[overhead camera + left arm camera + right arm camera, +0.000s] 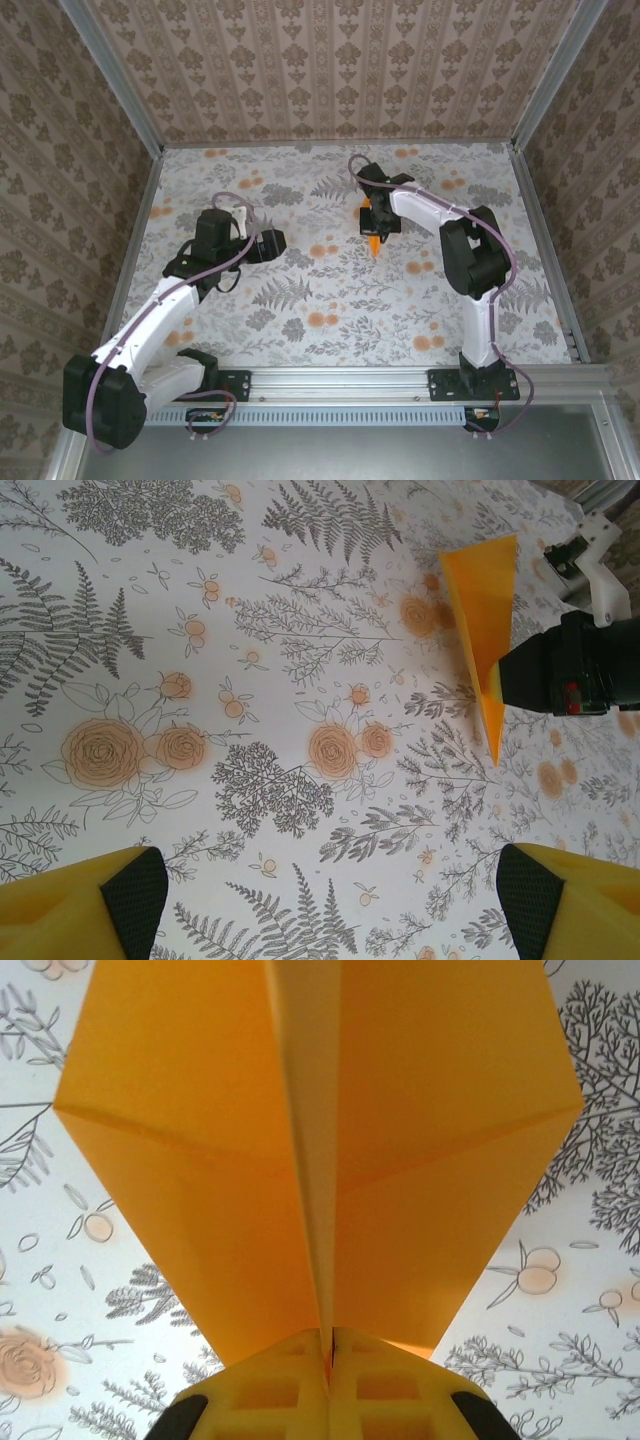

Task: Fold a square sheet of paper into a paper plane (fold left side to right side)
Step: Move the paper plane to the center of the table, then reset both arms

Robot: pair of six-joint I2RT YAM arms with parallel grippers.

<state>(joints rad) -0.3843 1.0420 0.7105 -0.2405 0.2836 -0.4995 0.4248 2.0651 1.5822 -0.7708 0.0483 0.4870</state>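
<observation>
Holding: your right gripper, with its yellow waffle-ribbed plastic fingers, was pinched tight on the slim pointed dart of plain bright orange paper, the paper plane. It clamped the plane along the centre crease.
Plane's place: the paper plane was at the fingertips of the right gripper, with one wing spread to each side of the pinched keel. It was roughly level, low over the table cover, a white sheet printed with grey leaves and orange blossoms. I could not tell whether the tip touched the cover.
Other hand: your left gripper stood well apart to the left of the right gripper. Its black pads were spread wide with nothing between them, and its camera faced the plane.
Step in hand: in my judgement the folding was done. Both halves met at the crease, so the left-to-right fold looked made, and you were at the point of holding up or setting down the finished dart.
Next move: it likely called for lowering the plane gently onto the cover. You would then ease the pinch without dragging the thin paper or flattening a wing.
Count: one paper plane, two grippers (one loaded, one free), one table cover.
</observation>
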